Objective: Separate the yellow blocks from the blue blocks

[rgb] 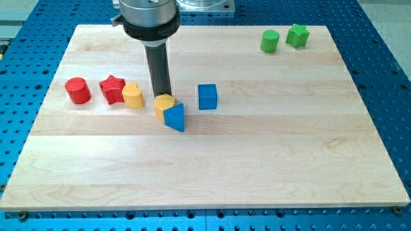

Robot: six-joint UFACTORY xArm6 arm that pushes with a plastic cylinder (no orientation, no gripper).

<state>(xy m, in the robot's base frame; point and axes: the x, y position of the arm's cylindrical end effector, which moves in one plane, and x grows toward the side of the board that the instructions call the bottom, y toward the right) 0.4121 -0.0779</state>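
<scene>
We begin with the wooden board (212, 173), which fills most of the view and carries everything else. Over it hangs our arm, a grey collar at the view's top with the dark rod (158, 67) dropping straight down; there are no jaws to open or close here, only my tip (162, 94), which holds nothing and meets the board just behind the yellow hexagonal block (163, 104), touching it or very nearly (the block's top edge hides the last bit of contact, so we cannot tell which).

That yellow block is pressed against the blue triangular block (174, 117), which sits just toward the view's bottom and slightly right of it. The blue cube (207, 97) stands near, to the view's right of the pair, apart from both. A second yellow block (133, 95), rounded on top, lies to the view's left of the tip, beside the red star (112, 89), with the red cylinder (78, 90) further left. The green cylinder (270, 41) and green star (297, 35) rest well apart at the view's top right.

The relation that matters, as we judge it: the touching yellow block lies directly below the tip in the view, with the blue triangle beyond it along the same line, so a straight push downward would carry both together; coming at the yellow from its right side and sending it leftward looks the sounder way to part them
</scene>
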